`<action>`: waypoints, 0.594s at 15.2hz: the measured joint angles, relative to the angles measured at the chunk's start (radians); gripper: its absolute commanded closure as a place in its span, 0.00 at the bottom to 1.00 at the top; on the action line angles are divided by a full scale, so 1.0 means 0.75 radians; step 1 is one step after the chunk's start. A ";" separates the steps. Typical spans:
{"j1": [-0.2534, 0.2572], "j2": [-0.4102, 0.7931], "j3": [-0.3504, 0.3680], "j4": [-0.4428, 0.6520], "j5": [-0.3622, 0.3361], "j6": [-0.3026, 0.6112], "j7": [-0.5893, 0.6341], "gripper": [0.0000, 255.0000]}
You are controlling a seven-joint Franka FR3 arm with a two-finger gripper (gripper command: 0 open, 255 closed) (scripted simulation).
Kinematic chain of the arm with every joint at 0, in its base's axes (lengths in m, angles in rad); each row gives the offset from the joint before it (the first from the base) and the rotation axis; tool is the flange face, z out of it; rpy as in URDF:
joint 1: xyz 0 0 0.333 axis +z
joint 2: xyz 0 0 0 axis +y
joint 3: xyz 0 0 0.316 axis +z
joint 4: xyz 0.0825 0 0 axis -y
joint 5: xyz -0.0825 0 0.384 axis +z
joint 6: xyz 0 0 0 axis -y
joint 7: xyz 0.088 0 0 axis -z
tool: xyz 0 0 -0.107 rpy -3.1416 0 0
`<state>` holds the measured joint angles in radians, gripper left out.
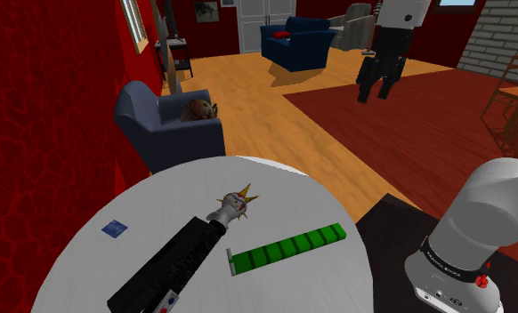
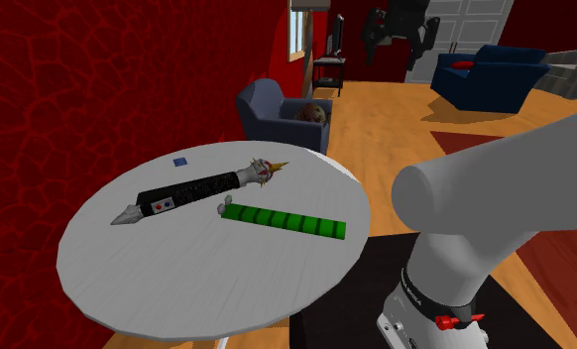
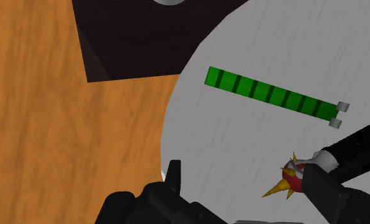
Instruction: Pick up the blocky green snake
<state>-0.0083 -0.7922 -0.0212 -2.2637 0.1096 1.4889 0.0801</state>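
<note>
The blocky green snake point(image 1: 288, 247) point(image 2: 285, 220) point(image 3: 273, 97) is a straight bar of green segments with a small grey end. It lies flat on the round white table point(image 1: 88, 267) point(image 2: 177, 288) point(image 3: 228, 146). My black gripper point(image 1: 377, 89) point(image 2: 396, 45) point(image 3: 241, 175) hangs high above the table's edge, well clear of the snake. Its fingers point(image 3: 173, 175) stand apart, open and holding nothing.
A long black club with a spiked red and gold head point(image 1: 173, 258) point(image 2: 192, 190) point(image 3: 292, 180) lies beside the snake. A small blue square point(image 1: 115, 228) point(image 2: 180, 161) rests further across the table. A blue armchair point(image 1: 168, 124) stands beyond the table, and the dark stand point(image 1: 400, 231) adjoins it.
</note>
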 measured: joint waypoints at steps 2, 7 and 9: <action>0.008 0.003 0.004 -0.018 -0.001 0.021 -0.013 0.00; 0.085 0.038 0.065 -0.161 0.007 0.211 -0.109 0.00; 0.121 0.054 0.093 -0.218 0.011 0.289 -0.150 0.00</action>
<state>0.0821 -0.7519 0.0487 -2.4270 0.1175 1.7055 -0.0321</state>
